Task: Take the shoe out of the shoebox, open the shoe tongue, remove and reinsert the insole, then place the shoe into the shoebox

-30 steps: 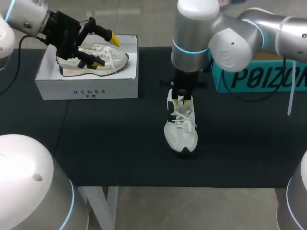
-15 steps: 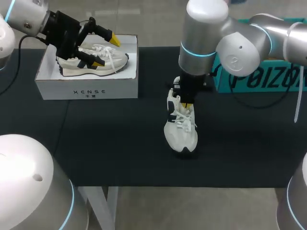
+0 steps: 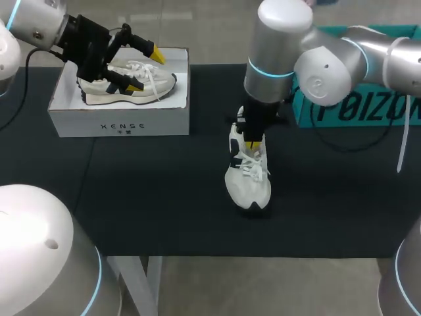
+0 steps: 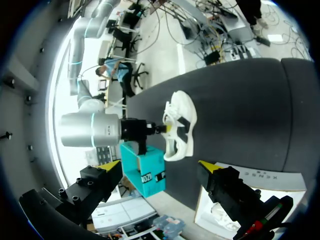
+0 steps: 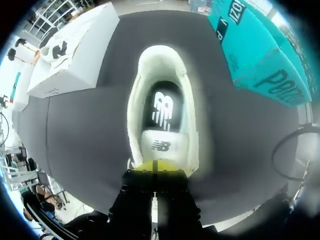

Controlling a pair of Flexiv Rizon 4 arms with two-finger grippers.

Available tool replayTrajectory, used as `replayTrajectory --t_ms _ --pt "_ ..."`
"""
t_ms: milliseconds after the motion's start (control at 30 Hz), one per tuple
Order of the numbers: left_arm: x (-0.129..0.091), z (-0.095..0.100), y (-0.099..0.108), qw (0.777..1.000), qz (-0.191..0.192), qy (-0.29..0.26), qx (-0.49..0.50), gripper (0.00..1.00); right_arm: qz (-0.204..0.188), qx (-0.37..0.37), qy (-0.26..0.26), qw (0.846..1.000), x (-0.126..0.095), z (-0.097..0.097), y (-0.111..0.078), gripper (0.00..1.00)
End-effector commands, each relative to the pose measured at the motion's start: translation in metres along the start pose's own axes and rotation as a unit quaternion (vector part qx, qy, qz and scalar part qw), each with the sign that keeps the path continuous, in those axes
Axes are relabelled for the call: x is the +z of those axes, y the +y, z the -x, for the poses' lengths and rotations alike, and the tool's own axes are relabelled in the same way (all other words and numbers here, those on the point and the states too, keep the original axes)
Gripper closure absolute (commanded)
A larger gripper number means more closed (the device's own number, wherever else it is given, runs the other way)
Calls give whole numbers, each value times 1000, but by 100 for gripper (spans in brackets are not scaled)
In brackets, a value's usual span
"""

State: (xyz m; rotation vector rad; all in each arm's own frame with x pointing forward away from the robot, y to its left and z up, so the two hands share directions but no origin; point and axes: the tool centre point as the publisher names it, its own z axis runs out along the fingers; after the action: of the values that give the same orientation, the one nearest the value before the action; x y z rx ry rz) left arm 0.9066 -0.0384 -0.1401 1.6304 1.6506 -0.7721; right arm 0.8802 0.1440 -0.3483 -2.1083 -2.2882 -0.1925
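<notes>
Since a second ago, the right arm has been swung a little toward the table's right edge, while its gripper has been kept at the same spot on the shoe. The shoe and the left arm have not been shifted.

The white shoe is stood upright near the middle of the table, with its toe turned to the near edge and its heel to the far edge. The right gripper is set down from above onto the laced part of it. In the right wrist view the yellow tips are seen pressed together against the lower part of the tongue; whether any of the tongue is caught between them cannot be told. Ahead of the tips the dark insole is seen lying inside the shoe.

At the far left corner a white shoebox is placed, and a second pale shoe is laid in it. The left gripper is held well above that shoe with its fingers spread wide, nothing being held between them. A teal box is set at the far right of the table, just beside the right arm.
</notes>
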Motion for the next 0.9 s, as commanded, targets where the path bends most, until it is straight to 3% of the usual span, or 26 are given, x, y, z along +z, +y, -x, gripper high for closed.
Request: replayTrajectory --t_ms 33,67,600,667,700,733,767,900 --pt "0 0 1 1000 0 2 0 0 -22 -294 59 954 -40 -14 -12 100" --pt "0 0 1 1000 0 2 0 0 -56 -331 77 939 -42 -15 -16 100" --pt "0 0 1 1000 0 2 0 0 -56 -331 77 939 -42 -15 -16 100" --pt "0 0 1 1000 0 2 0 0 -22 -375 5 927 -48 -5 -1 100" --pt "0 0 1 1000 0 2 0 0 -10 -419 -15 908 -52 -1 8 100" --pt "0 0 1 1000 0 2 0 0 0 -419 -16 908 -55 4 15 100" --pt "0 0 1 1000 0 2 0 0 18 -442 -14 897 -59 12 28 100" --pt "0 0 1 1000 0 2 0 0 28 -481 -36 876 -66 25 62 100"
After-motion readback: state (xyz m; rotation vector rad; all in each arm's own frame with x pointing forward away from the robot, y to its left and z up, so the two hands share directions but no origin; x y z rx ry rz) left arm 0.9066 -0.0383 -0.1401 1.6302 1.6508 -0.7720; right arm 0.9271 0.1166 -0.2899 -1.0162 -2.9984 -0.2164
